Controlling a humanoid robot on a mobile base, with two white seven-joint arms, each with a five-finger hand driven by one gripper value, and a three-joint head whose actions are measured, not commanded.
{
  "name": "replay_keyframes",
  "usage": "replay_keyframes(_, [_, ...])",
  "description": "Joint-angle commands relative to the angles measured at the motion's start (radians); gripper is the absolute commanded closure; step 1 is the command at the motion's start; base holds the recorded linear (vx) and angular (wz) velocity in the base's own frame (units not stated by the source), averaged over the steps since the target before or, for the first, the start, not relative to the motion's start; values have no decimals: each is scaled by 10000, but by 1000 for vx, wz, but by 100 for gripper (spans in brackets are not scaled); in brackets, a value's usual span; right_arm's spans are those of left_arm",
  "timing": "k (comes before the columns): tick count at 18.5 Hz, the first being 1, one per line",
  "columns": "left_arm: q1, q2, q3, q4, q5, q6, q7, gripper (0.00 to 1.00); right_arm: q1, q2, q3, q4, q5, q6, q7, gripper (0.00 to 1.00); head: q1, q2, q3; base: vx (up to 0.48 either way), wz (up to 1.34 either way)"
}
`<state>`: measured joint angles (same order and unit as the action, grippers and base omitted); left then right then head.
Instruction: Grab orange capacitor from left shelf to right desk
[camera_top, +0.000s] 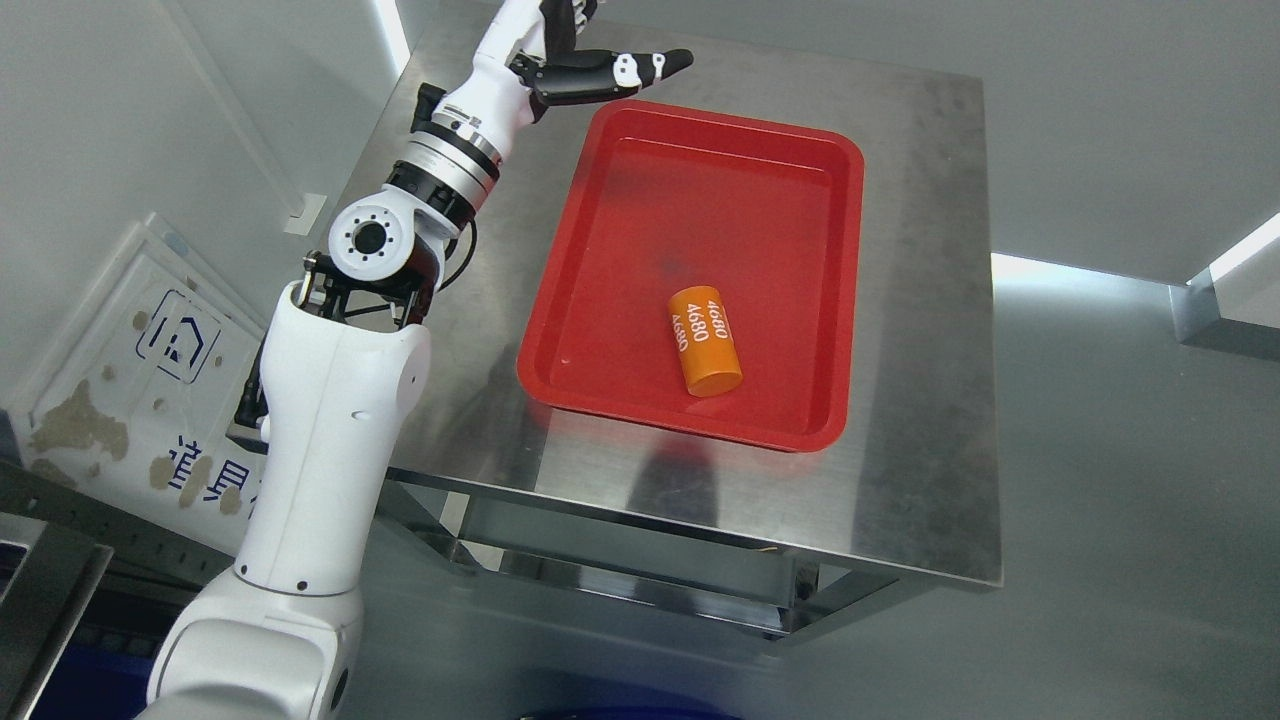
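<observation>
Orange capacitor (704, 340) lies on its side inside the red tray (560, 375) on the steel desk (920, 250); beyond the tray's far-left corner, the left hand (580, 60) is spread, holding nothing.

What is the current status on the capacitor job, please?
Left hand open, empty, beyond tray's far corner. Orange capacitor lying in red tray on steel desk. Nothing in the way.

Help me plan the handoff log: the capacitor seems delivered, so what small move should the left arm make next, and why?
Probably retract the left hand away from the red tray. The orange capacitor already lies on its side in the tray on the steel desk, and the hand hovers open above the far corner, holding nothing.
</observation>
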<state>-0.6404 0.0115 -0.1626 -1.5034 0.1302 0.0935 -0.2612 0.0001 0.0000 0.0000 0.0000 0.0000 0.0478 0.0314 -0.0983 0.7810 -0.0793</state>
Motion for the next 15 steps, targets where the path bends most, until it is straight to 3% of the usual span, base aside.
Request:
replay_keyframes(1, [863, 314, 2163, -932, -212, 31, 202, 0, -16, -175, -107, -337, 0, -33, 8, 0, 0, 0, 0, 0, 0])
replay_keyframes(3, [1569, 375, 2132, -1516, -1130, -91, 434, 0, -16, -175, -107, -337, 0, -33, 8, 0, 0, 0, 0, 0, 0])
replay_keyframes(7, [2045, 1478, 2086, -1518, -1272, -15, 388, 0, -1, -175, -107, -337, 0, -33, 8, 0, 0, 0, 0, 0, 0])
replay_keyframes(15, [2843, 1388, 2056, -1518, -1546, -413, 480, 0, -16, -175, -107, -337, 0, -33, 8, 0, 0, 0, 0, 0, 0])
